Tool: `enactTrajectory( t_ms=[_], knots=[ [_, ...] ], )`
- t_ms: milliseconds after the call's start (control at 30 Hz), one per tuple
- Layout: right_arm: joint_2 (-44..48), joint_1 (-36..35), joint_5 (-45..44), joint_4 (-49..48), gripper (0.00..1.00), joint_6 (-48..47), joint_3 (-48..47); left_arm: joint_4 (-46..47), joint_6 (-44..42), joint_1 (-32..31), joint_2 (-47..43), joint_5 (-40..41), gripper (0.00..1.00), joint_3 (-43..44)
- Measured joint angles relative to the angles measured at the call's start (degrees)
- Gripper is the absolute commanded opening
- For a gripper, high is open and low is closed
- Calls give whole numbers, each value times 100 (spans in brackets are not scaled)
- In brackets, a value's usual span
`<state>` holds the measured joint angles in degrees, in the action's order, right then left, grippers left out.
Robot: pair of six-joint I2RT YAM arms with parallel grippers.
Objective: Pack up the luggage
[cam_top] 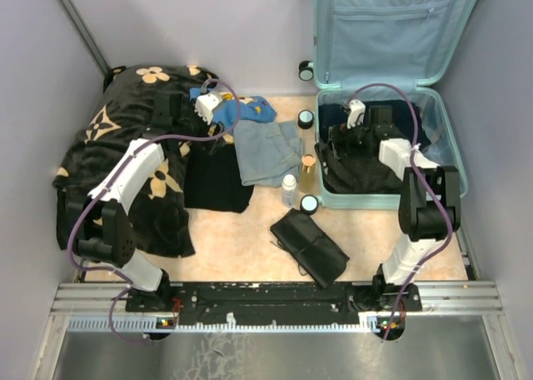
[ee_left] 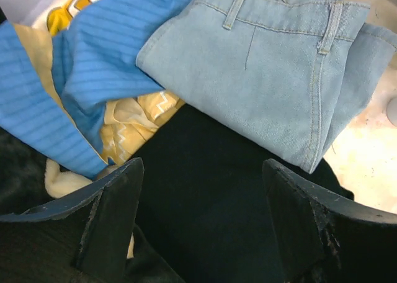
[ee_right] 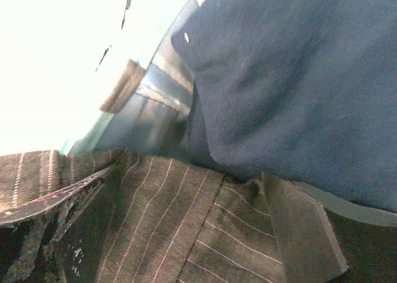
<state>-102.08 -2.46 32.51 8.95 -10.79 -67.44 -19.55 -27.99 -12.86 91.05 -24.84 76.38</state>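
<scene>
The pale mint-blue luggage (cam_top: 433, 122) lies open at the back right, with its lined lid (cam_top: 383, 30) standing up. My right gripper (cam_top: 337, 138) is inside its base. It is open, with its fingers (ee_right: 304, 233) resting on a dark pinstriped garment (ee_right: 155, 227) beside a navy garment (ee_right: 298, 78) and the luggage wall (ee_right: 130, 128). My left gripper (cam_top: 218, 138) is open and empty, well above a black garment (ee_left: 205, 190). Folded light-blue jeans (ee_left: 273, 72) and a blue striped cloth (ee_left: 93, 59) lie just beyond its fingers (ee_left: 111, 215).
A black blanket with tan flowers (cam_top: 125, 163) fills the left side. A black pouch (cam_top: 310, 245), a white bottle (cam_top: 289, 190) and an amber bottle (cam_top: 308, 165) lie beside the luggage's left wall. Yellow cloth (ee_left: 133, 118) lies under the blue one.
</scene>
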Motion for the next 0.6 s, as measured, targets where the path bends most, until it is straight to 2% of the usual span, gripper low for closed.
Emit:
enactTrajectory(
  t_ms=[133, 300, 467, 600],
  knots=[
    [369, 72, -173, 310, 99, -22, -262, -201, 81, 101, 33, -142, 83, -22],
    [962, 317, -247, 564, 99, -31, -737, -664, -435, 229, 31, -531, 79, -249],
    [1285, 612, -356, 706, 99, 15, -1032, -1626, -1858, 365, 85, -815, 76, -481],
    [1419, 660, -297, 914, 99, 92, -1088, -2028, -2992, 363, 256, -894, 76, -802]
  ],
)
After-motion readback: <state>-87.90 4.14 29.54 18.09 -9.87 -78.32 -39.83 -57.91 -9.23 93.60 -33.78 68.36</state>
